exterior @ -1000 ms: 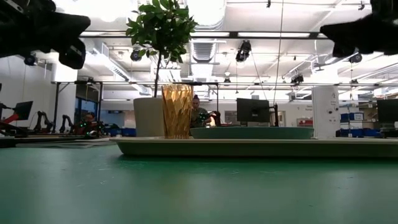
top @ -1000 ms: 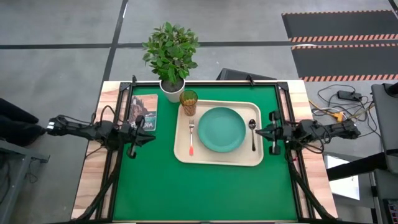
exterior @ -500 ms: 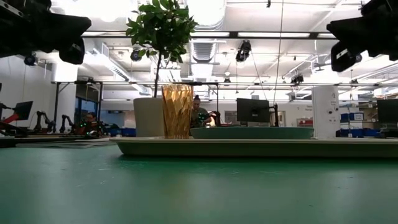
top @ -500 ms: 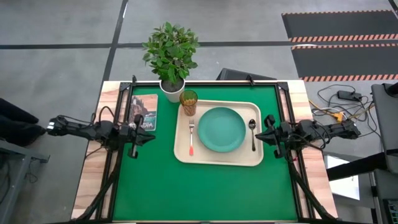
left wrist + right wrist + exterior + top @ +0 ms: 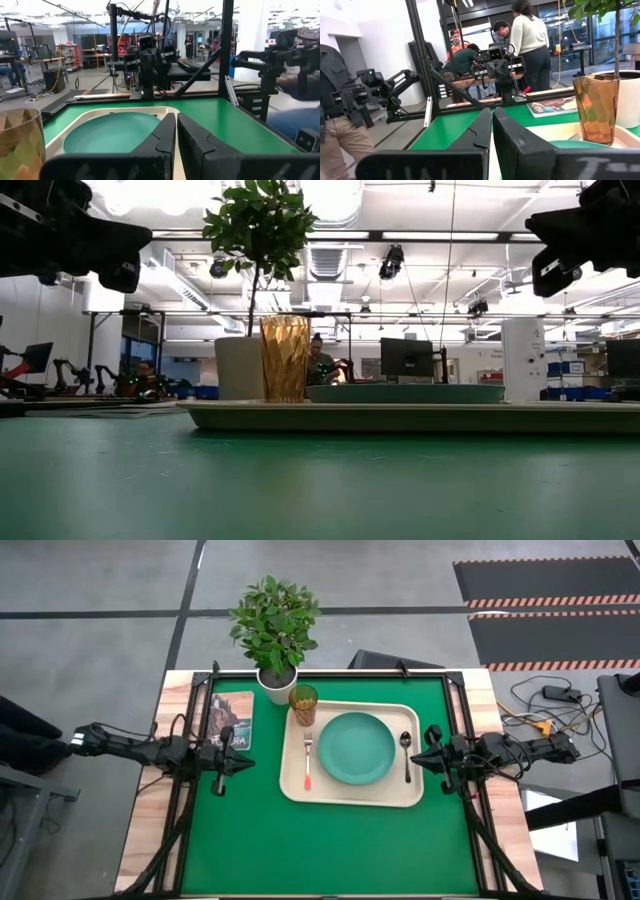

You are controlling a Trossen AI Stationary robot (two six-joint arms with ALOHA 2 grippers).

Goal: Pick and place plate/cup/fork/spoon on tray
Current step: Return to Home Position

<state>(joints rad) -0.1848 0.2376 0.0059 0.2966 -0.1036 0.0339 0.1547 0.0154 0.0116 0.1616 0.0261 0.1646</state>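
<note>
Tray (image 5: 350, 798) and all four pieces sat between the arms in the high view. The plate (image 5: 356, 747) lay at its middle and the cup (image 5: 303, 705) at its far corner on the left arm's side. The fork (image 5: 308, 762) and spoon (image 5: 406, 755) flanked the plate, their long axes running across the line from one gripper to the other. The left gripper (image 5: 238, 748) hovered over the green mat (image 5: 330, 850), apart from the tray's edge, with the fork the nearest piece to it. The right gripper (image 5: 420, 756) stood just beside the opposite rim, nearest the spoon.

In the low view both grippers hung well above the tray, cup and plate, touching nothing.

In the left wrist view the jaws were closed to a thin slit and empty. The plate lay straight ahead of them and lower, the cup off to one side.

In the right wrist view the jaws were likewise pressed together and held nothing, with the cup and the fork's tines ahead and aside.

By my reading nothing remained to grasp, so the retreat needed only a clear path away from the rims.
</note>
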